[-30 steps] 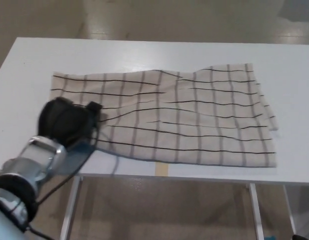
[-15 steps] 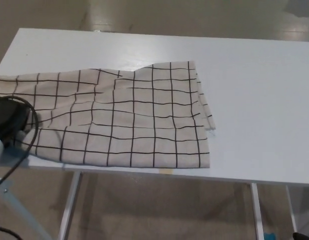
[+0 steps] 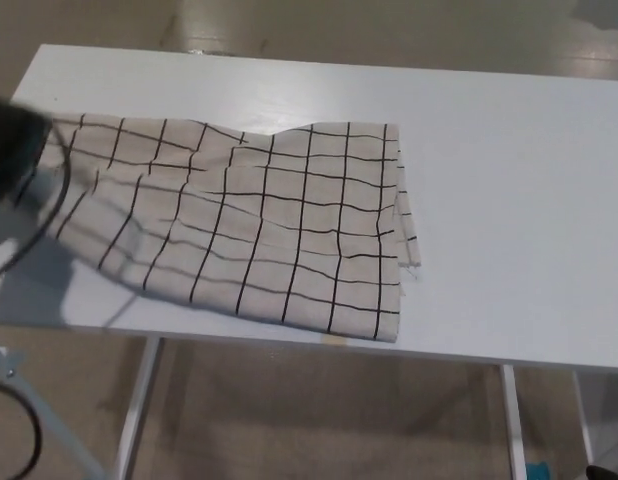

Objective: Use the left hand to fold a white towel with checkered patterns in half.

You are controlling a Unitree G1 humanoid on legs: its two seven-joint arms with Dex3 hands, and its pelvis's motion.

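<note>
White flat bench (image 3: 509, 200) on metal legs, tan floor below. One white cloth towel with black checks (image 3: 259, 220) lies on the bench's left half, long axis left-right, near edge slanting. Left robot hand (image 3: 11, 145), black, at towel's left end; it holds that end raised.

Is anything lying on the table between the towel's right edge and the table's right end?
Nothing: in the head view, that stretch of table right of the towel is bare white surface.
</note>
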